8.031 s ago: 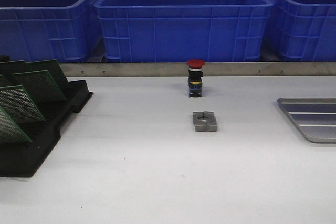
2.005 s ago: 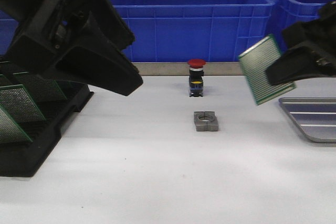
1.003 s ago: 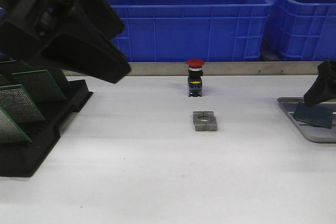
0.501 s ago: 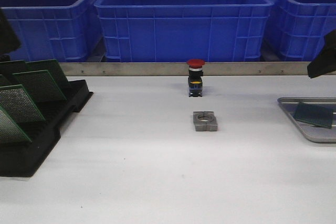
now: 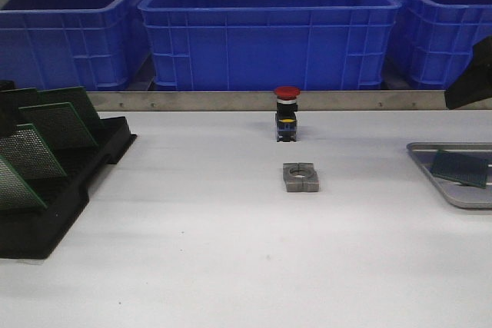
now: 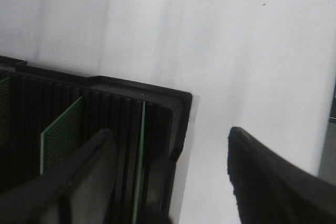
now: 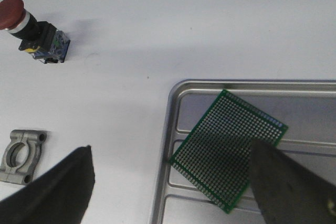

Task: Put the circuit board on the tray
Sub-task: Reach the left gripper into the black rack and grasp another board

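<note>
The circuit board [image 5: 460,167], green and perforated, lies flat and askew on the silver-grey tray [image 5: 453,193] at the table's right edge. In the right wrist view the board [image 7: 228,148] rests on the ribbed tray [image 7: 304,98] near its left rim. My right gripper [image 7: 170,148] is open and empty above the board and tray, touching neither. A dark part of the right arm [image 5: 470,86] shows above the tray. My left gripper [image 6: 170,131] is open and empty above the corner of the black slotted rack [image 6: 163,103].
The black rack [image 5: 54,190] at the left holds several upright green boards [image 5: 31,151]. A red push button [image 5: 286,113] and a grey metal clamp block [image 5: 300,177] stand mid-table. Blue bins [image 5: 269,24] line the back behind a metal strip.
My right gripper carried the board to the tray, let it go and rose away. My left arm has moved to the left edge of the front view.
</note>
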`<action>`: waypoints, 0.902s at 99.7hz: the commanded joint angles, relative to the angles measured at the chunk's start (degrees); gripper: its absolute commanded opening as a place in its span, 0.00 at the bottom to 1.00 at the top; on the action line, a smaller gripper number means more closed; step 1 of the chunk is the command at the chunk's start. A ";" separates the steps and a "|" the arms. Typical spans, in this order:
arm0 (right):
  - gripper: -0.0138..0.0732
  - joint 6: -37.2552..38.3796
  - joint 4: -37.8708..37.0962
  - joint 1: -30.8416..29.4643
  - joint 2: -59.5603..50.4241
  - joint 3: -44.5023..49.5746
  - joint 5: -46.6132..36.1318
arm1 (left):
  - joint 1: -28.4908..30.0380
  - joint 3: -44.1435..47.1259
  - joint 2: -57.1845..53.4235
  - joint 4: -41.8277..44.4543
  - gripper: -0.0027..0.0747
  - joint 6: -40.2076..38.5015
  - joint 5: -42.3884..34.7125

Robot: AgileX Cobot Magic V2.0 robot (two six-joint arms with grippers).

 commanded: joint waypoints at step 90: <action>0.86 -0.37 0.89 -0.40 -2.44 -1.55 3.15 | 0.27 -1.60 5.52 0.32 0.01 -0.66 -11.98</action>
